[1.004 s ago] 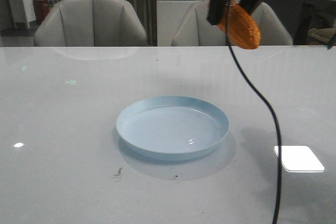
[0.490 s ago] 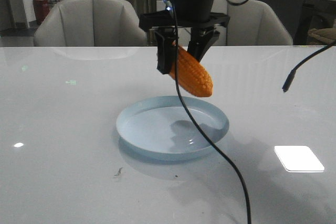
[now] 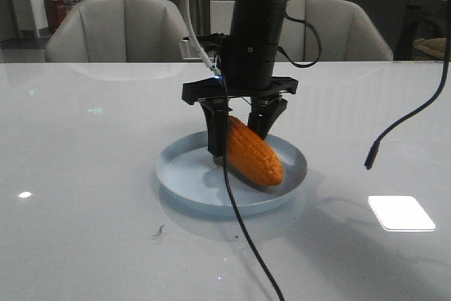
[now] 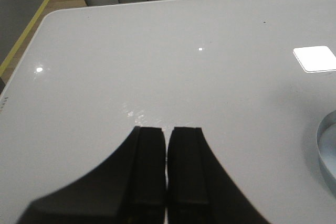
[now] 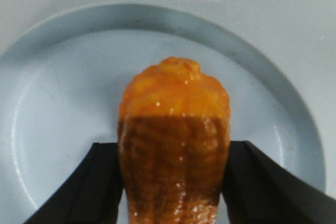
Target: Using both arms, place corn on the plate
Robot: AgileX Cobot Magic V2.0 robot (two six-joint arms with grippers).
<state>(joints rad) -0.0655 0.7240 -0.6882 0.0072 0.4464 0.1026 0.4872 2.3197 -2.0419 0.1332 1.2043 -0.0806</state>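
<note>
A glossy white table [image 3: 84, 174] fills the front view, with two grey chairs [image 3: 121, 27] behind its far edge and a bright square reflection [image 3: 401, 213] near the right side. One pale blue plate [image 3: 184, 174] sits mid-table. One orange corn [image 3: 252, 150] lies tilted in it, its lower end on or just above the plate floor; contact cannot be told. The right gripper [image 3: 239, 132] comes down from above, its two black fingers opening around the cob's upper end. A black cable [image 3: 243, 230] hangs in front, and a second loose cable [image 3: 394, 128] dangles at right.

In the left wrist view, the left gripper [image 4: 167, 163] hangs over bare table, fingers pressed nearly together with nothing between them; the plate's rim [image 4: 321, 153] shows at the edge.

In the right wrist view, the right gripper [image 5: 173, 182] has its fingers opening at both sides of the corn [image 5: 174, 124], over the plate [image 5: 63, 103].
</note>
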